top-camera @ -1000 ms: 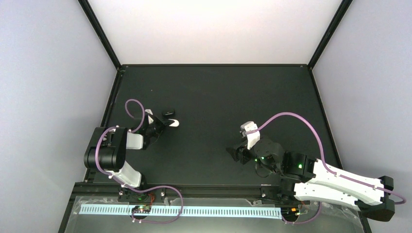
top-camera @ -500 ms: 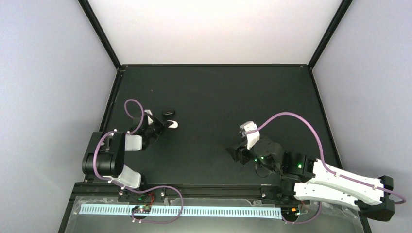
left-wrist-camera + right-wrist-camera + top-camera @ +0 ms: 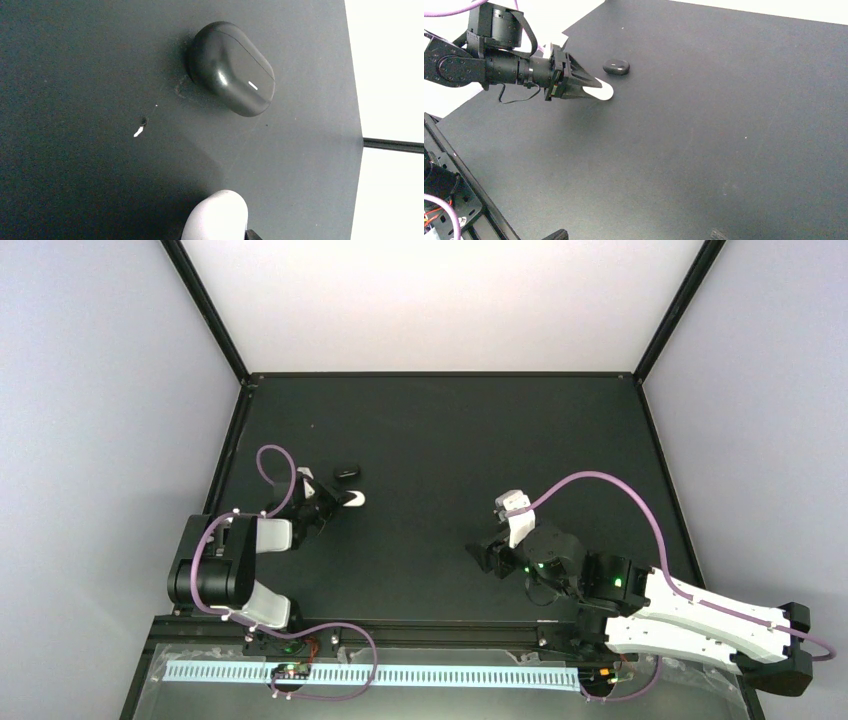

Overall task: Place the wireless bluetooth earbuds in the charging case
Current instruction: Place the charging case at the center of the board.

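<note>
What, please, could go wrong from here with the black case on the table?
The black charging case is shut, so nothing can go in until it is opened. The white piece at the tip of the left gripper sits close beside it and might nudge it away. No earbuds show in any view.

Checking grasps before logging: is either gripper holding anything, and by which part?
The left gripper pinches a white rounded object, likely a case, by its near end, and the far end sticks out. The right gripper holds nothing.
</note>
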`<state>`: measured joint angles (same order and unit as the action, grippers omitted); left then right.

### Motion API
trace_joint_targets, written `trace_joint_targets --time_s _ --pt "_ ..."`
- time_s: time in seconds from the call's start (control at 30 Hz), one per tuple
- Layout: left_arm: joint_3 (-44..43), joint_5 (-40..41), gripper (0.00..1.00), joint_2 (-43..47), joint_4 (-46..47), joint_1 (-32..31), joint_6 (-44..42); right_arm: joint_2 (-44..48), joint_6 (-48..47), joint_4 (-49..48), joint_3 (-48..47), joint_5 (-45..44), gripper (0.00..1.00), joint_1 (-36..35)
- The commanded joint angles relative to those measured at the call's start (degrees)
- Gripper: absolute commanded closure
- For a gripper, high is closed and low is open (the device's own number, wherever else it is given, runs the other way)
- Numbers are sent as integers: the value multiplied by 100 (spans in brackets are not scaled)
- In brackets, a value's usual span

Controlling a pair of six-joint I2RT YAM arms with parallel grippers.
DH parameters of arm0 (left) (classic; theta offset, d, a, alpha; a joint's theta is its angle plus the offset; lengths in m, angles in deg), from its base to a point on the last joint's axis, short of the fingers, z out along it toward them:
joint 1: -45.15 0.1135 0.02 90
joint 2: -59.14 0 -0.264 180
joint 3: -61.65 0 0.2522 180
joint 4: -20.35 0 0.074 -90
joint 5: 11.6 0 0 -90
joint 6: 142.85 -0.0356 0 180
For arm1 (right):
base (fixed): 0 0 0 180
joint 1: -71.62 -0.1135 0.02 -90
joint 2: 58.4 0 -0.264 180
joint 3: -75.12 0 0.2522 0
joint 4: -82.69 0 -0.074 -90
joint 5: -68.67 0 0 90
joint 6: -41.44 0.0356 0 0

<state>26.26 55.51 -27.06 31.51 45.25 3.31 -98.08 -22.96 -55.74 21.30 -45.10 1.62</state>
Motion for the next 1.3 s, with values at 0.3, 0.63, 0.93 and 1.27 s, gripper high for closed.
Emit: trace_joint_targets --time_s 0.3,0.63,0.93,1.27 --pt "-14 289 68 14 -657 60 -241 6 -64 -136 -145 -65 27 -5" --pt "-16 290 67 15 -649 52 -288 35 -47 -145 -117 -66 27 -5" --pt "-8 288 61 32 -656 59 -319 35 -47 -149 -108 -57 27 -5" --pt "0 323 59 86 -724 52 -337 31 -39 -193 -101 -32 27 -5"
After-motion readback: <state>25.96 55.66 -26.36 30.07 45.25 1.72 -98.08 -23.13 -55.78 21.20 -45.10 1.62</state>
